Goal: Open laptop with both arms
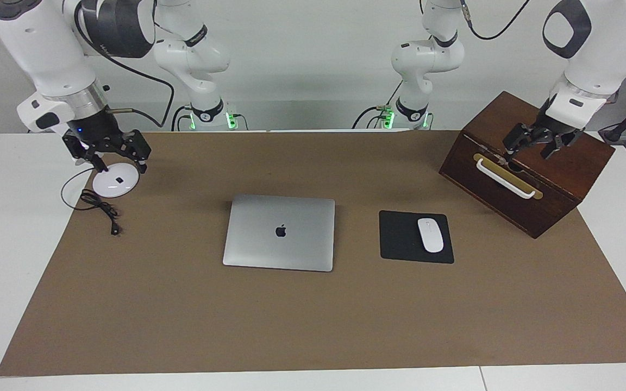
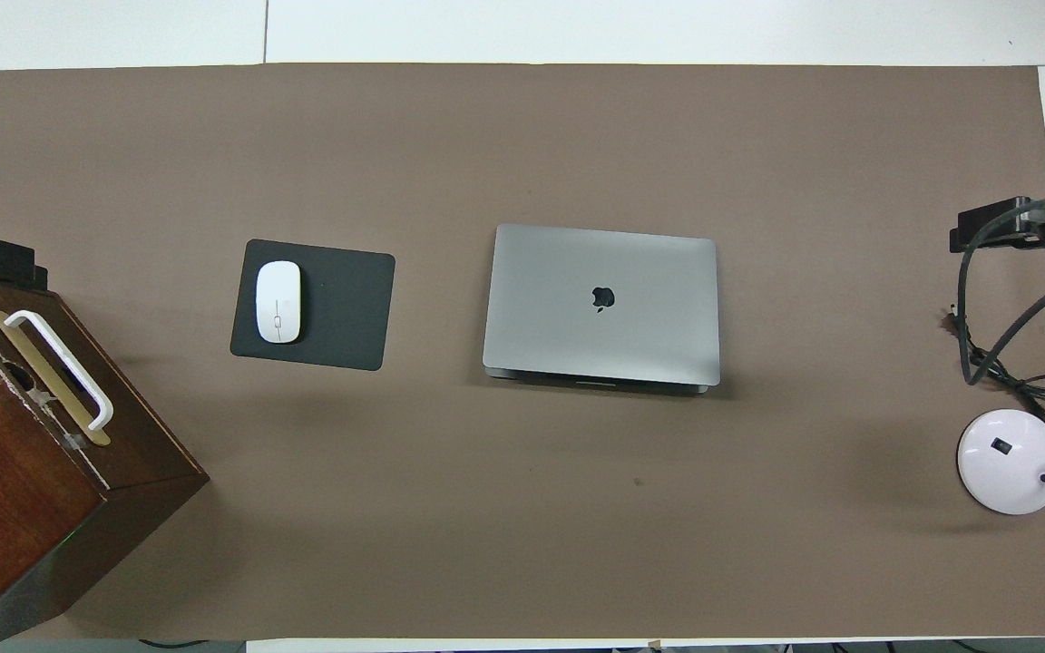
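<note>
- The laptop [image 1: 279, 232] lies shut and flat mid-mat, well apart from both sets of jaws, mouse pad [image 1: 415, 237] beside it.
- The left gripper [image 1: 533, 142] hangs over the wooden box [image 1: 525, 163], jaws spread wide, holding nothing.
- The right gripper [image 1: 109, 155] hangs near a white round lamp base [image 1: 116, 180]; I cannot tell its jaws.
- I'd pin the base with one gripper while the other lifts the lid's edge slowly.

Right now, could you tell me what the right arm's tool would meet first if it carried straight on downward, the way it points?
Probably the mat near the round white lamp base: the right tool hangs pointing down clear of the base. How high it hangs is unclear, so the exact spot is uncertain.
</note>
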Controlling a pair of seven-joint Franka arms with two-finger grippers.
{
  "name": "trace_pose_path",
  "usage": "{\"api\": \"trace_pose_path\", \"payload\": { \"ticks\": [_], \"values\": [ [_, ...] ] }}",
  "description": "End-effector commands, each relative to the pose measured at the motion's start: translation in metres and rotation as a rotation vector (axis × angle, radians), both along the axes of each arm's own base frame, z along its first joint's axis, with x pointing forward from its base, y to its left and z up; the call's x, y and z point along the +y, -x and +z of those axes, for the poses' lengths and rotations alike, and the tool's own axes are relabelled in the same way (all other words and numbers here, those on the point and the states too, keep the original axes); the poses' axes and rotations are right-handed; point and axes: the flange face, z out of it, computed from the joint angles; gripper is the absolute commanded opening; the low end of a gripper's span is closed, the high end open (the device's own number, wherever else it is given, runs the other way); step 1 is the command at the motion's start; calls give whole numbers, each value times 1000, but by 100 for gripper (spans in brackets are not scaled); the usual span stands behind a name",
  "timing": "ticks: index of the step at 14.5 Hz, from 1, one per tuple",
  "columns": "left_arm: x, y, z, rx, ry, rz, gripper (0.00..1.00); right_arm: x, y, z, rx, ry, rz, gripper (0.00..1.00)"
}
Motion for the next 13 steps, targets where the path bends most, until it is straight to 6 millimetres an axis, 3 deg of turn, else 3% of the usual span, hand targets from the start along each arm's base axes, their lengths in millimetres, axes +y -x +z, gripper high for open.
{"api": "trace_pose_path", "payload": {
  "ticks": [1, 5, 13],
  "values": [
    [0, 4, -1, -13, -13, -4, 100, -3, 7, 0, -15, 8, 30, 100],
    [3, 5, -3, -9, -13, -7, 100, -3, 7, 0, -15, 9, 32, 100],
    [-12, 8, -7, 1, -13, -24, 100, -9, 9, -3, -21, 18, 68, 100]
  ]
}}
